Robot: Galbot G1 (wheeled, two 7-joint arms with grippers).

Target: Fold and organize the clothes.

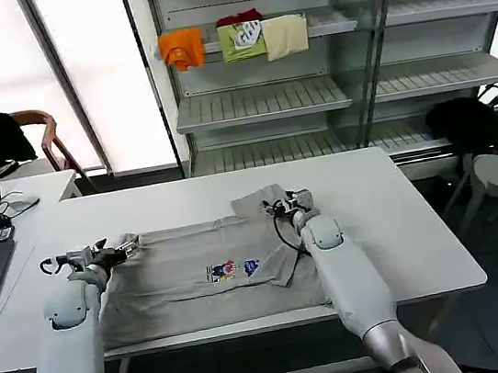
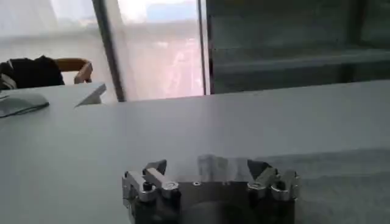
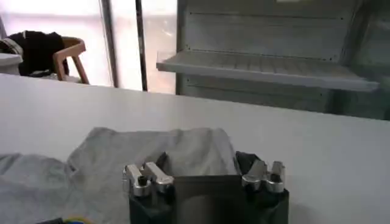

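White tabletop [image 1: 391, 204] in front of grey metal shelving [image 1: 310, 94]. Light grey short-sleeved shirt with small multicoloured chest print [image 1: 197, 282] lies spread flat on the near half, one sleeve folded in. Left gripper [image 1: 129, 247] at the shirt's left edge, right gripper [image 1: 289, 205] over the far right sleeve; both sets of fingers spread open, holding nothing.

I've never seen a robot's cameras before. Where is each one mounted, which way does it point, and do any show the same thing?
Head view: on the robot's head, looking forward and down at the white table and grey shirt; both arms show.
Left wrist view: on the left arm, facing across the table; the open left gripper shows.
Right wrist view: on the right arm, facing the shelves; the open right gripper shows.
Shared: shirt and table appear in all three.
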